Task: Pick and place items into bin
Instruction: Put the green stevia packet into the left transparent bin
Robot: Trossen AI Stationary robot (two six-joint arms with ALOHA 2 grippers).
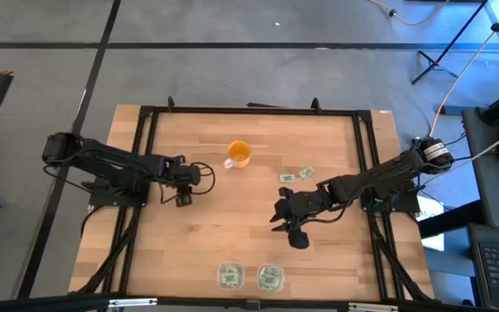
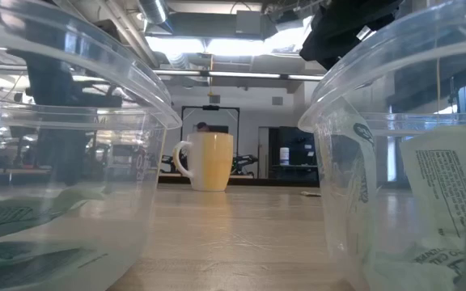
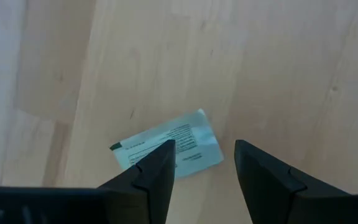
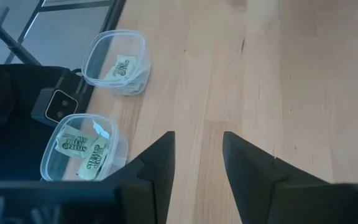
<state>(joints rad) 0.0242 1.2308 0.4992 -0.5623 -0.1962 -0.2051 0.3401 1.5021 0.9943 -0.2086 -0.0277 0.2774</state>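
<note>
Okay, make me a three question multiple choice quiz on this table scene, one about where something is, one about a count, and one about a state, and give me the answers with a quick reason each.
1. Where is the orange cup?
A. Toward the wooden table's far edge
B. Inside a container
C. In a gripper

2. How many clear plastic containers hold pale green packets?
A. One
B. Two
C. Four

3. What is the left gripper doing?
A. Shut on a packet
B. Open above a packet
C. Resting inside a container

Answers:
1 A: the high view shows the cup standing alone there.
2 B: the left container and the right container sit side by side at the near edge.
3 B: its fingers stand apart over a pale green flat packet on the wood.
</note>
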